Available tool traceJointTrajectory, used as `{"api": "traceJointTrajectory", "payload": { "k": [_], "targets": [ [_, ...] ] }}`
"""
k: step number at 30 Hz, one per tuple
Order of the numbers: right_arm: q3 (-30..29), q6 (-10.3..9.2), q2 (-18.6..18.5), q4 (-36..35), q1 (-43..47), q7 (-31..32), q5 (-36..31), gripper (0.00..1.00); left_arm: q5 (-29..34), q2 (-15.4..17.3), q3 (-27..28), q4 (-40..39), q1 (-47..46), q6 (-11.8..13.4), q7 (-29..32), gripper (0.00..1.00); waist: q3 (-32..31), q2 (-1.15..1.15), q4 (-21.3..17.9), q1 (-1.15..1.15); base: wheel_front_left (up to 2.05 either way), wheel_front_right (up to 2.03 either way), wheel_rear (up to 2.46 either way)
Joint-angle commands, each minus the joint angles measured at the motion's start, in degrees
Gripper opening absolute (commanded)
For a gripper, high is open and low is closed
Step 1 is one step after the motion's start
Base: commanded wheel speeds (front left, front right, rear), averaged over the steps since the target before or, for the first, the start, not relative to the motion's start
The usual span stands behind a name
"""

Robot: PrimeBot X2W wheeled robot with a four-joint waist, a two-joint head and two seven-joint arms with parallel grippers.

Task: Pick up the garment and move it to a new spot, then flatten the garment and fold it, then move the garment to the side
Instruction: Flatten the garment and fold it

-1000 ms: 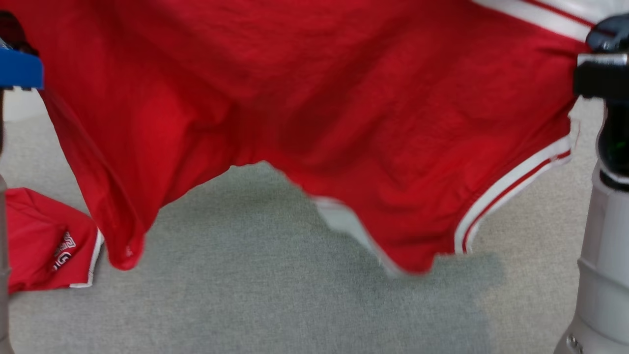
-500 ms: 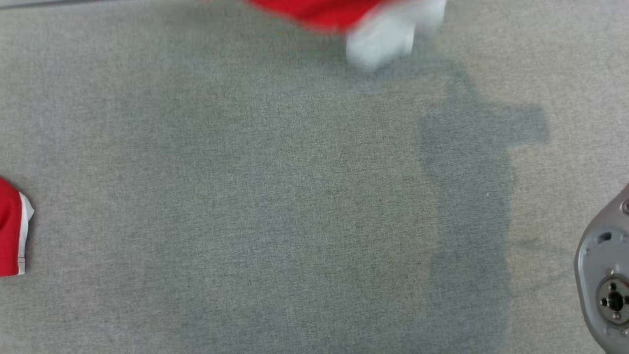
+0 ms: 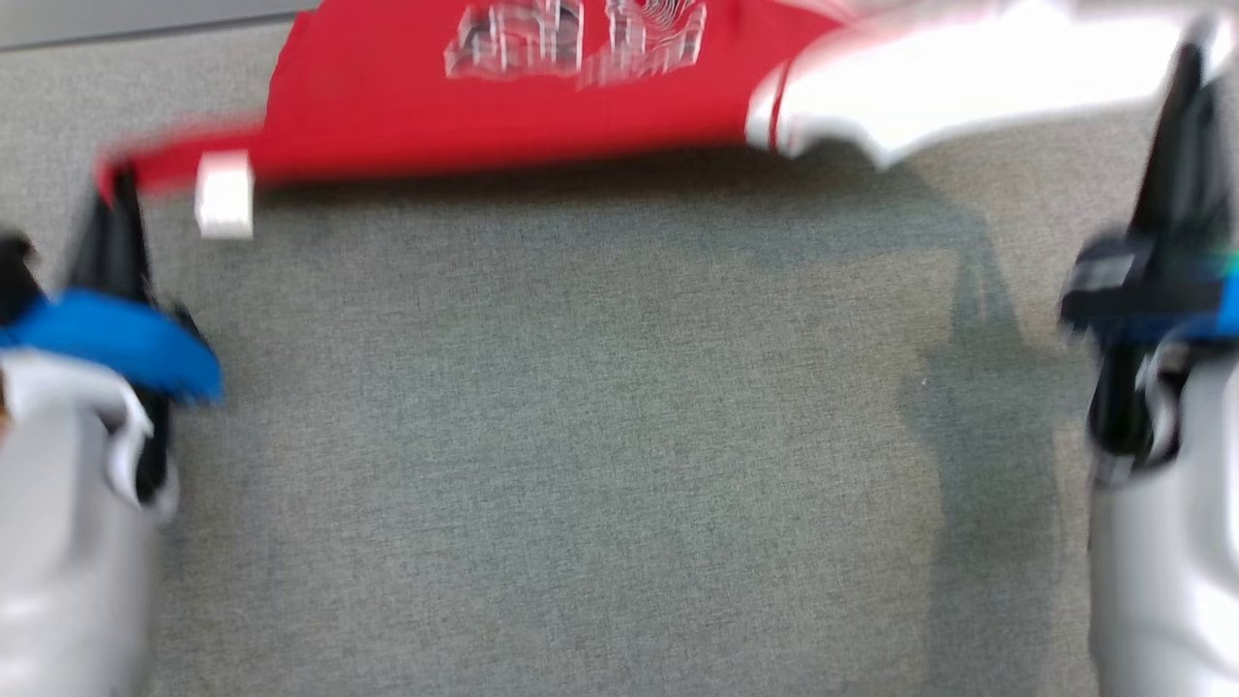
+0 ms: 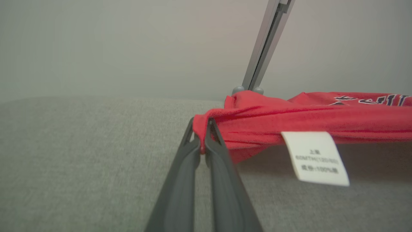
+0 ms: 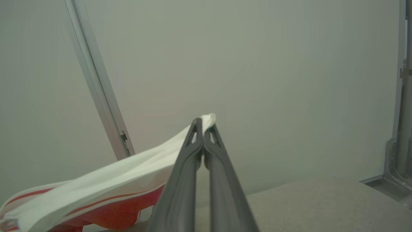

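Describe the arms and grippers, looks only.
Left gripper and right gripper alike: two long, slim dark-grey fingers with slotted tips. Forearms pale grey, rounded. Wrist housing black with a blue band. Head view too blurred for cables or markings.

The garment (image 3: 503, 106) is red with white-edged black lettering, white red-striped trim and a white label (image 4: 315, 158).

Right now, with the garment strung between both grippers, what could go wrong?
1. The right gripper is shut on just the tip of the white sleeve; under tension it may slip out.
2. The left gripper pinches a bunched corner of the red garment, so it could land creased on the table.
3. The care label hangs loose beside that corner and might end up folded underneath.
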Motion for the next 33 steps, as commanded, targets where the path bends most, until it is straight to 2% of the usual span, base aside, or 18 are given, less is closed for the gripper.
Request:
{"api": "traceJointTrajectory", "payload": {
  "k": [1,6,13,24,33],
  "targets": [
    [0.2,-0.73,-1.3,-1.2,5.8,-0.7,1.4,0.00,-1.0,0.0,1.8,1.5,4.2,0.8,-0.3,0.00,-0.8,-0.01,-0.2,0.01,0.00,0.00,0.00],
    [3.6,-0.66,-1.1,-0.8,22.0,-0.6,5.5,0.00,1.2,-4.3,2.2,0.8,14.4,0.7,-0.4,0.00,-3.5,-0.01,0.6,0.01,0.00,0.00,0.00],
    [5.2,-0.47,-1.1,2.9,35.3,-0.6,5.2,0.00,5.1,-8.9,4.5,-0.7,25.4,1.0,-0.4,0.00,-10.4,-0.01,1.0,0.01,0.00,0.00,0.00],
    [3.0,-0.47,-1.0,5.2,44.3,-0.6,3.9,0.00,8.8,-14.3,7.9,-1.6,39.2,2.3,-0.3,0.00,-20.2,-0.01,1.8,0.01,0.00,0.00,0.00],
    [2.9,-0.46,-1.0,3.0,47.6,-0.6,4.8,0.00,11.4,-16.3,8.0,-5.2,46.9,1.6,-0.2,0.00,-23.3,-0.01,3.4,0.01,0.00,0.00,0.00]
  ]
}}
